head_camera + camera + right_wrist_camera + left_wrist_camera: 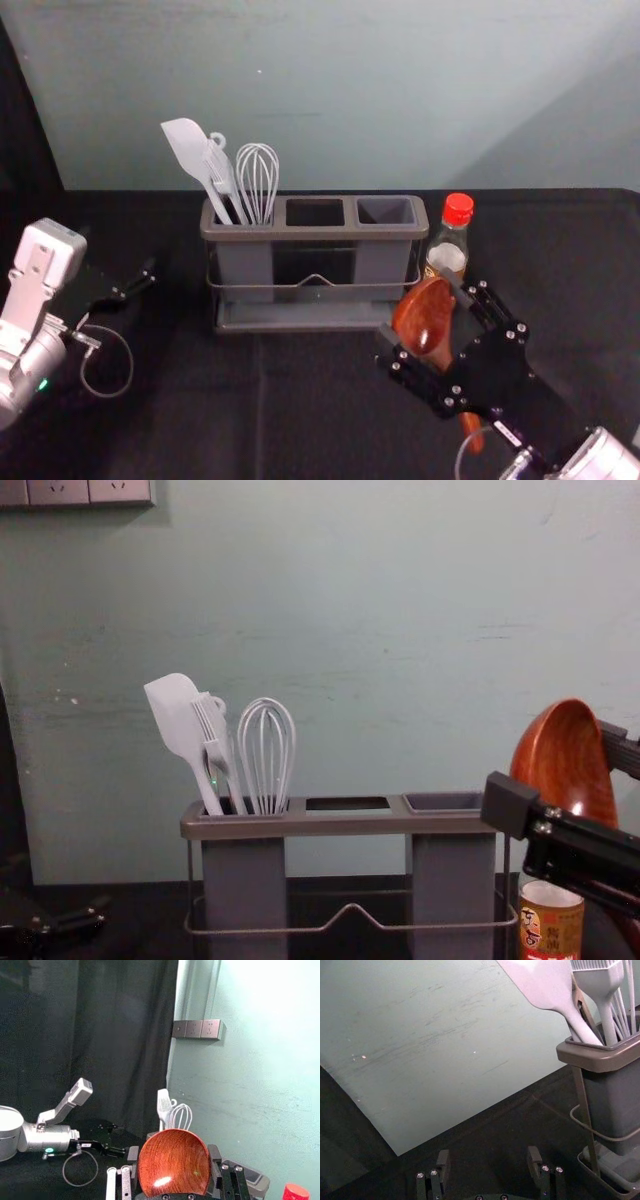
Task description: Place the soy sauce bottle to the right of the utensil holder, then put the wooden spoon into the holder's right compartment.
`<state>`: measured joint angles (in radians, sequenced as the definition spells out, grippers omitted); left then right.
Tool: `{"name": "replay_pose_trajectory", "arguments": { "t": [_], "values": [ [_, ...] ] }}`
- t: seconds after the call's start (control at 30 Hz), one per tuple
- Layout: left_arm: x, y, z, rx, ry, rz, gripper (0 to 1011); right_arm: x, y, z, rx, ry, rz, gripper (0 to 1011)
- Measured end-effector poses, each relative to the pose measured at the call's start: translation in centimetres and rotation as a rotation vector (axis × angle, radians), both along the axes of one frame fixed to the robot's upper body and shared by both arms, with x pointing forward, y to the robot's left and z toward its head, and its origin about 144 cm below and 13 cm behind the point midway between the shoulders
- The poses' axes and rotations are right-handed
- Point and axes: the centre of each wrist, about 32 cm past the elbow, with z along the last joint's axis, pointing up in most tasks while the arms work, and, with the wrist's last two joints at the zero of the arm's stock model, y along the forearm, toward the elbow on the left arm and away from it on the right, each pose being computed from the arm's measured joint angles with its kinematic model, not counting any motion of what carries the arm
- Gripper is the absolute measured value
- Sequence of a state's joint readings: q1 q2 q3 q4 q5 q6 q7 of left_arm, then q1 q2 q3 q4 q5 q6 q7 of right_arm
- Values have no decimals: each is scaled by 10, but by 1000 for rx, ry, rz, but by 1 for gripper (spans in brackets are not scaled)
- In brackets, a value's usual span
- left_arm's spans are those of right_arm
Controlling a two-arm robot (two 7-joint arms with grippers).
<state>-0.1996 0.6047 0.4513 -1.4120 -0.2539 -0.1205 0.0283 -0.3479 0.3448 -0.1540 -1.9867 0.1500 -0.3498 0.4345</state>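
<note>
Claw of right arm (422, 319): scene right, fingers pinching the wooden spoon (440, 352) across its bowl (424, 305), handle (473, 432) downward. Spoon presumably light, stiff; polish may slip, neck likely surer. Soy sauce bottle (447, 240) stands just right of utensil holder (300, 234), crowding approach. Right compartment (387, 210): open above; handle must clear rim. Left claw (488, 1157): idle, scene left, fingers spread.

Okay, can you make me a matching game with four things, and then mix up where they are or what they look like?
1. soy sauce bottle
2. wooden spoon
3. whisk
4. left gripper

A. in the left compartment of the holder
B. open, nothing between its fingers
C. wears a red cap
D. between the right gripper's fingers

Pairs: 1-C, 2-D, 3-A, 4-B
</note>
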Motion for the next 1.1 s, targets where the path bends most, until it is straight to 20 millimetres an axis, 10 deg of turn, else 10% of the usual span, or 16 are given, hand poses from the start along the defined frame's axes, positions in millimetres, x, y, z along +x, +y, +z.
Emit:
{"name": "replay_pose_trajectory", "arguments": {
  "t": [1.1],
  "values": [
    [0, 0, 0, 0, 0, 0, 1011, 7, 6, 1, 13, -29, 2, 838]
  ]
}}
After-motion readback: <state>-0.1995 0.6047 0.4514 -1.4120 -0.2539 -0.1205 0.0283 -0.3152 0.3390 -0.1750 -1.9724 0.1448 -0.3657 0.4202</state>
